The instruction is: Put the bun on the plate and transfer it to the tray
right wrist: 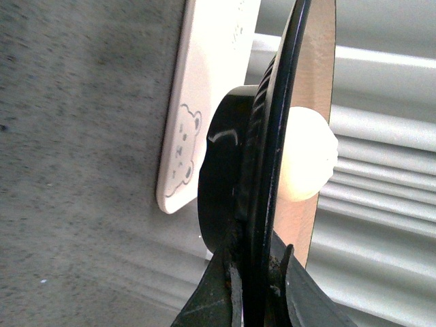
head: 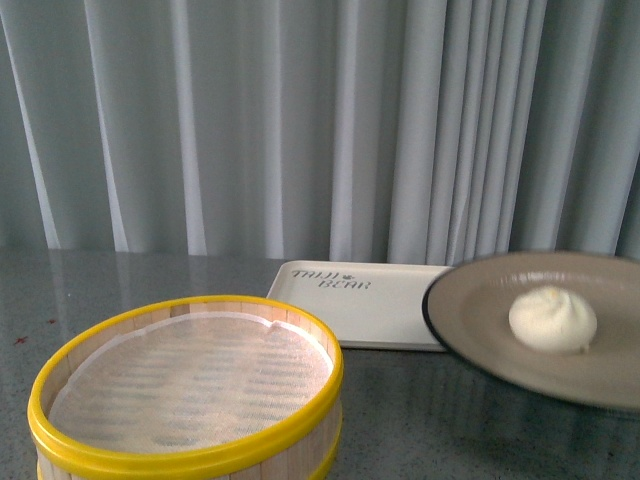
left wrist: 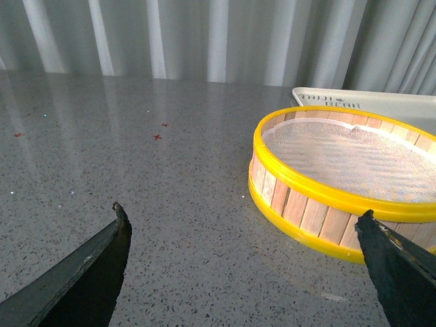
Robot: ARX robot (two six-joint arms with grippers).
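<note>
The off-white bun (head: 552,318) sits on the beige, black-rimmed plate (head: 478,312), which is held off the table at the right and overlaps the near right corner of the cream tray (head: 370,300). In the right wrist view the plate (right wrist: 321,61) shows edge-on, with the bun (right wrist: 310,157) on its beige face and the tray's bear corner (right wrist: 185,146) below. My right gripper (right wrist: 248,272) is shut on the plate's rim. My left gripper (left wrist: 242,211) is open over bare table, left of the steamer basket, holding nothing.
A yellow-rimmed wooden steamer basket (head: 190,390) with a white liner stands at the front left, close to the tray's near edge; it also fills the right of the left wrist view (left wrist: 340,170). A grey speckled tabletop (left wrist: 136,157) spreads leftward. Pale curtains hang behind.
</note>
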